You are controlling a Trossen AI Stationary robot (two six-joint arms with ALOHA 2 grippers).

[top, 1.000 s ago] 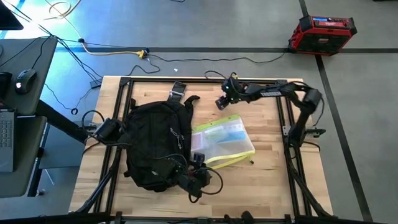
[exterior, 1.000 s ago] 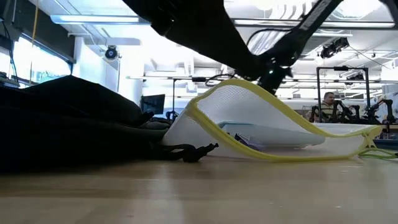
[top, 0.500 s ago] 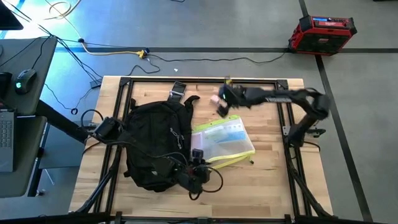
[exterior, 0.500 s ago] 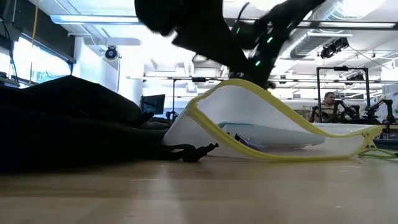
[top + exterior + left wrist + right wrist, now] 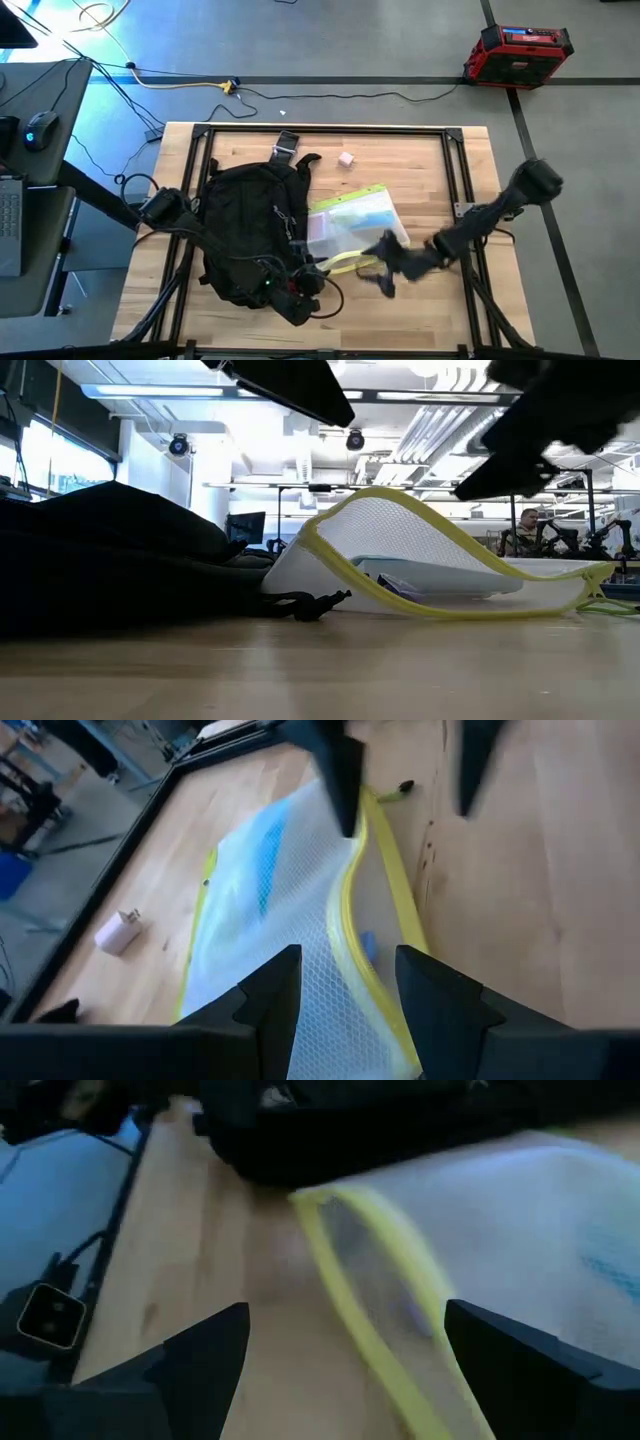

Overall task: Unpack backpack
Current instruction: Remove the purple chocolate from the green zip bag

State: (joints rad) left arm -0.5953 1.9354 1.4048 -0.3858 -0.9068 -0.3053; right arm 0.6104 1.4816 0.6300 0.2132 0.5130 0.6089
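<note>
The black backpack point(image 5: 250, 235) lies flat on the table's left half, its straps toward the far edge. Beside it on the right, the translucent pouch with yellow trim point(image 5: 355, 228) rests on the wood, and its near edge point(image 5: 400, 510) arches up. My left gripper point(image 5: 348, 995) hovers open at the pouch's near-left corner point(image 5: 300, 287), with mesh showing beyond its fingers. My right gripper point(image 5: 340, 1360) stands wide open over the pouch's near-right yellow edge point(image 5: 380, 275). Its fingers also show in the left wrist view point(image 5: 335, 770). A small pale block point(image 5: 346, 159) lies alone farther back.
A black metal frame point(image 5: 200, 190) runs around the tabletop, with rails on the left and right point(image 5: 462, 170). A red case point(image 5: 518, 52) stands on the floor beyond the far right corner. A desk with a mouse point(image 5: 40, 125) stands to the left. Bare wood lies along the near right.
My right gripper has left the small pale block lying near the far edge. It has swung fast toward the near edge and now hangs over the pouch's near-right corner. My left gripper has drawn back a little toward the near left and risen. The pouch and backpack have kept still.
</note>
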